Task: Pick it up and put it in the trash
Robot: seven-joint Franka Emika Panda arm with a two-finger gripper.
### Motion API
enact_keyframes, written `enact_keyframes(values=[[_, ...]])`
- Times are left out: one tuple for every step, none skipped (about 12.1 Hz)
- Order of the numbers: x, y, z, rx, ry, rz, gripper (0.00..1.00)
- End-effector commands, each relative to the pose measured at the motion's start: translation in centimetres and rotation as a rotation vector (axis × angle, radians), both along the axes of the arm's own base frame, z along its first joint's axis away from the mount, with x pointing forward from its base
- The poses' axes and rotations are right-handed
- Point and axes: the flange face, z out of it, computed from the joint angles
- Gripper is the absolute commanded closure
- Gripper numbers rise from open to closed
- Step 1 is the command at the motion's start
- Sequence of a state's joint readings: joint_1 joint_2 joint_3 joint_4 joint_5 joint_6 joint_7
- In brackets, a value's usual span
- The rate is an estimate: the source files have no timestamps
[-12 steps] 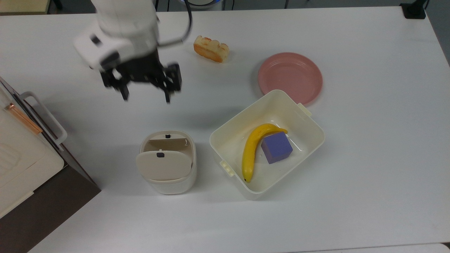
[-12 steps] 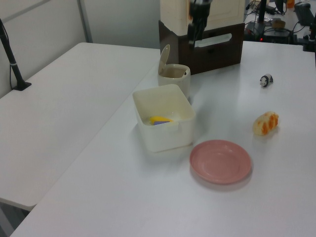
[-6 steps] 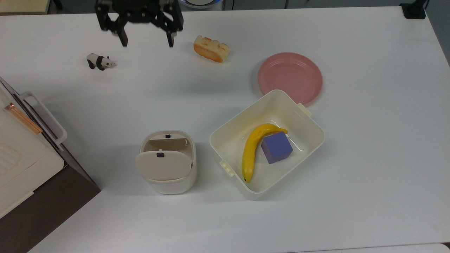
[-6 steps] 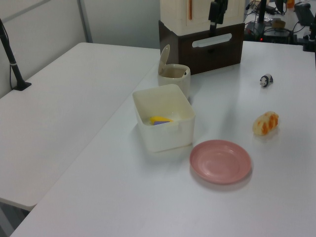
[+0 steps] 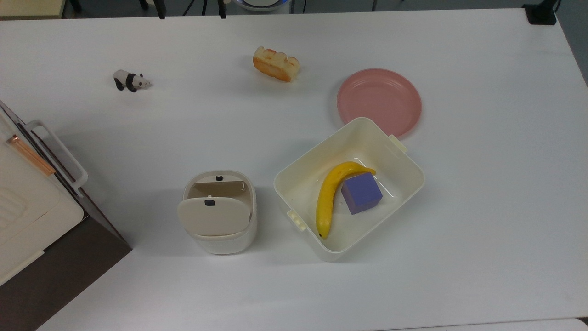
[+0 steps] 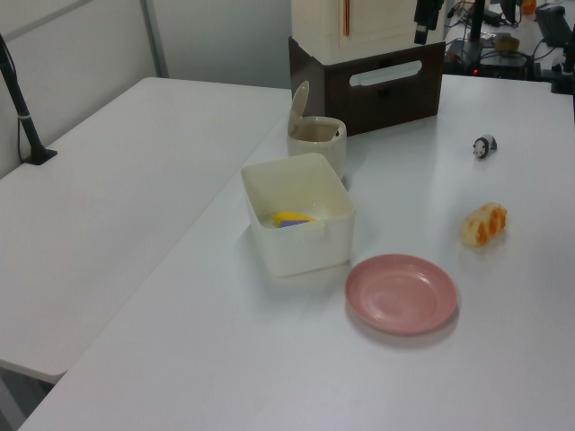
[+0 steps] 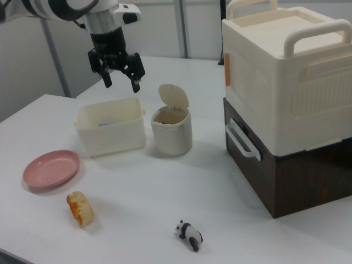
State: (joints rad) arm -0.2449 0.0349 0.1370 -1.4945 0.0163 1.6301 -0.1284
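The trash (image 5: pixel 216 214) is a small cream bin at the front of the white table, left of the tub in the top view, with its flap lid (image 7: pixel 174 96) tipped up and a tan inside. It stands there too in the left view (image 6: pixel 316 136). "It", the thing to be grabbed, is out of view. My gripper (image 7: pixel 121 85) hangs open and empty, high above the tub in the right view. Its dark fingertips (image 5: pixel 160 14) poke in at the top view's upper edge.
A cream tub (image 5: pixel 298 165) holds a banana (image 5: pixel 327 200) and a purple cube (image 5: pixel 361 193). A pink plate (image 5: pixel 379 101), a bread piece (image 5: pixel 276 63) and a panda figurine (image 5: pixel 130 81) lie on the table. A tall cream-and-brown box stack (image 7: pixel 286 110) stands beside the bin.
My open gripper has moved from near the bin toward the top view's upper edge, uncovering the panda figurine. Nothing on the table has moved.
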Motion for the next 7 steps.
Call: enact_keyframes(values=[[-1.1, 0.7, -0.6, 0.015, 0.003, 0.036, 0.00], [-1.0, 0.7, -0.7, 0.018, 0.003, 0.030, 0.00], [-0.8, 0.8, -1.0, 0.018, 0.007, 0.024, 0.00], [-0.6, 0.9, -1.2, 0.019, 0.010, 0.025, 0.00], [-0.2, 1.6, -1.8, 0.019, 0.019, 0.039, 0.00], [0.1, 2.1, -2.1, 0.018, 0.018, 0.048, 0.00], [0.1, 2.1, -2.1, 0.016, 0.015, 0.049, 0.00]])
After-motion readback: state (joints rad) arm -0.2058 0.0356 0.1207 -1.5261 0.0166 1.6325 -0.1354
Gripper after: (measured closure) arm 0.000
